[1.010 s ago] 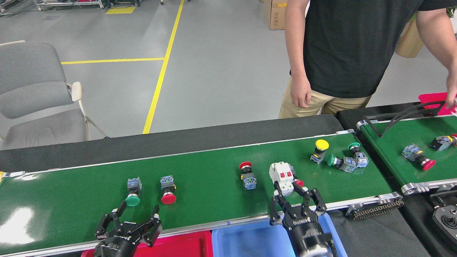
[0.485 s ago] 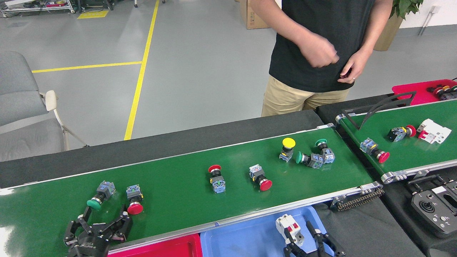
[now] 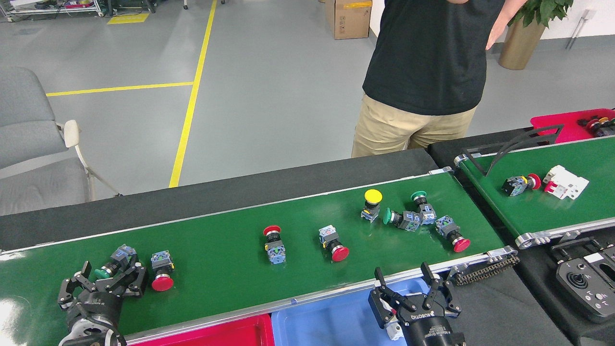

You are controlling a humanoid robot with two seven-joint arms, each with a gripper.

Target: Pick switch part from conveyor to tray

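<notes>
Left hand (image 3: pixel 102 283) — around green switch (image 3: pixel 113 264)

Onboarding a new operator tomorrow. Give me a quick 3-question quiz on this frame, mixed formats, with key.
1. True or false: the left gripper is down at the green-capped switch on the conveyor.
2. Multiple choice: the yellow-capped switch stands on which belt? A) the long conveyor B) the shorter belt at right C) neither, it is in the blue tray
3. Fill in: the right gripper hovers over the ____ tray, not the red tray.

Key: 1 true; 2 A; 3 blue
</notes>
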